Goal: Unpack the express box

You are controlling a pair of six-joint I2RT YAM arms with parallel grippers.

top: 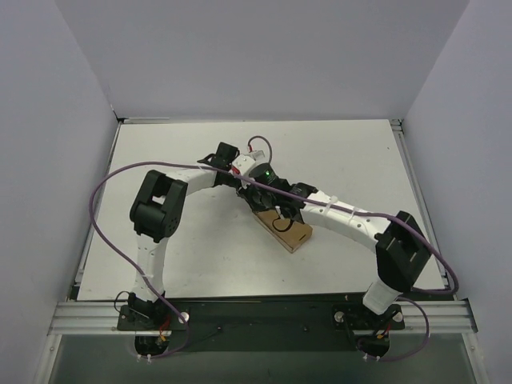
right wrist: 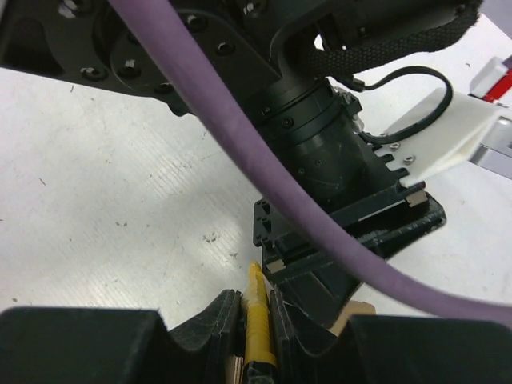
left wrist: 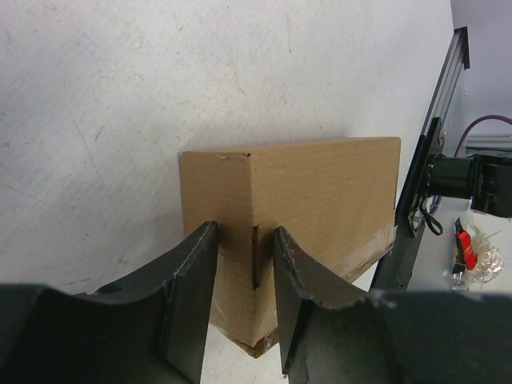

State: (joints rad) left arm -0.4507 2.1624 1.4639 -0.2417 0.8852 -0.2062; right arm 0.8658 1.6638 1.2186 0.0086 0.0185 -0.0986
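Note:
The express box [top: 293, 234] lies on the white table [top: 184, 256] in the middle of the top view, a plain brown cardboard oblong. In the left wrist view the express box [left wrist: 320, 192] stands close ahead, lid flaps shut, clear tape along its lower edge. My left gripper [left wrist: 244, 272] is open, its fingers [left wrist: 192, 280] straddling the box's near upright corner. My right gripper [right wrist: 256, 298] is shut on a slim yellow utility knife [right wrist: 258, 320], tip pointing ahead towards the left arm's black wrist [right wrist: 344, 232]. A sliver of the box [right wrist: 358, 310] shows beside it.
Both arms cross over the box at mid-table, wrists nearly touching [top: 264, 188]. A purple cable [right wrist: 240, 152] hangs across the right wrist view. Grey walls close in the table on three sides. An aluminium rail [top: 256, 316] runs along the near edge. A red-handled item [left wrist: 466, 250] lies off the table.

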